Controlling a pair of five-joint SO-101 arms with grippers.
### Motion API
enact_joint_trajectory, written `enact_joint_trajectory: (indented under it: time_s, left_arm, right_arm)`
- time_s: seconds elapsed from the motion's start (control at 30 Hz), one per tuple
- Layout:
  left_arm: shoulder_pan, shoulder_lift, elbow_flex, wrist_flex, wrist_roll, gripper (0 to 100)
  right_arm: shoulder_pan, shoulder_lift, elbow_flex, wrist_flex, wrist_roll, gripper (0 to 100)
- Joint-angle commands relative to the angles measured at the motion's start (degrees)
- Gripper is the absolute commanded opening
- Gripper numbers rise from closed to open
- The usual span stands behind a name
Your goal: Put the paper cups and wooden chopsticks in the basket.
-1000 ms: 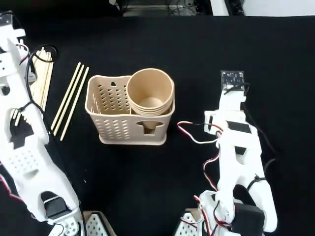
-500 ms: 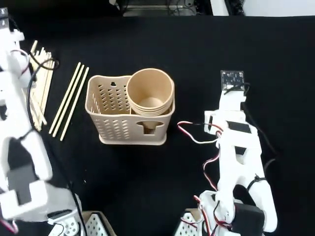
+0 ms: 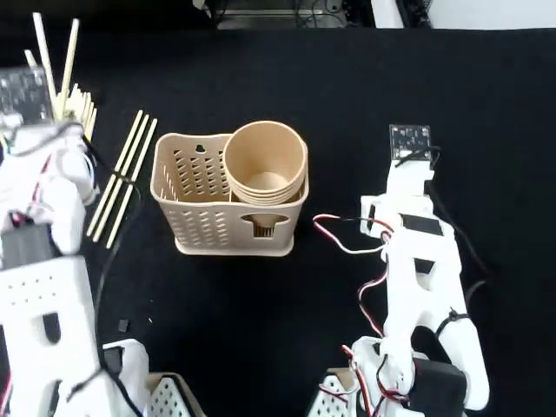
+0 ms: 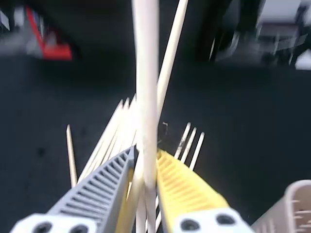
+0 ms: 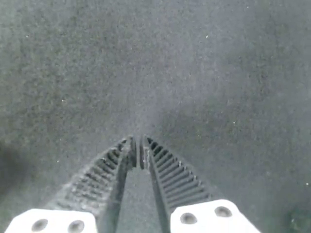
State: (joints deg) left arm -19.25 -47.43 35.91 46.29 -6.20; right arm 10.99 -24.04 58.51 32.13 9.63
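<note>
L gripper point(image 4: 146, 153) clamps chopsticks point(image 4: 146, 58) (basket point(image 3: 207, 228) near).

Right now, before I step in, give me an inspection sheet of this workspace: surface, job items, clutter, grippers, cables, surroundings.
Surface: black cloth over the table.
Job's things: paper cups stacked in the right compartment of the basket; three loose chopsticks on the cloth left of the basket; chopstick pile further left.
Clutter: nothing seen.
Grippers: left gripper shut on held chopsticks, raised above the pile; right gripper shut, holding nothing, over bare cloth.
Cables: red and white wires loop beside the right arm; black cable hangs off the left arm.
Surroundings: dark equipment beyond the far table edge.
</note>
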Motion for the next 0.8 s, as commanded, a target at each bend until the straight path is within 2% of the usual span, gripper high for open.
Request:
enact_joint_trajectory:
  time_s: [0.0, 0.1, 0.33, 0.53, 0.77]
  left_arm:
    - [2.6, -11.0, 7.6, -9.9, 0.6, 3]
    - [3.6, -17.4, 13.4, -15.3, 1.8, 3]
    - [3.6, -31.3, 25.8, -26.1, 18.1, 3]
    - [3.6, -40.6, 28.6, -27.0, 21.4, 3]
    - [4.0, -46.9, 29.1, -26.9, 21.7, 3]
  right_arm:
    - [-0.9, -1.2, -0.2, -0.9, 0.0, 3.5]
    - [-0.9, -1.2, -0.2, -0.9, 0.0, 3.5]
    - [-0.9, -1.2, -0.2, -0.9, 0.0, 3.5]
    - [-0.9, -1.2, -0.2, -0.9, 0.0, 3.5]
    - [-0.9, -1.2, -0.2, -0.9, 0.0, 3.5]
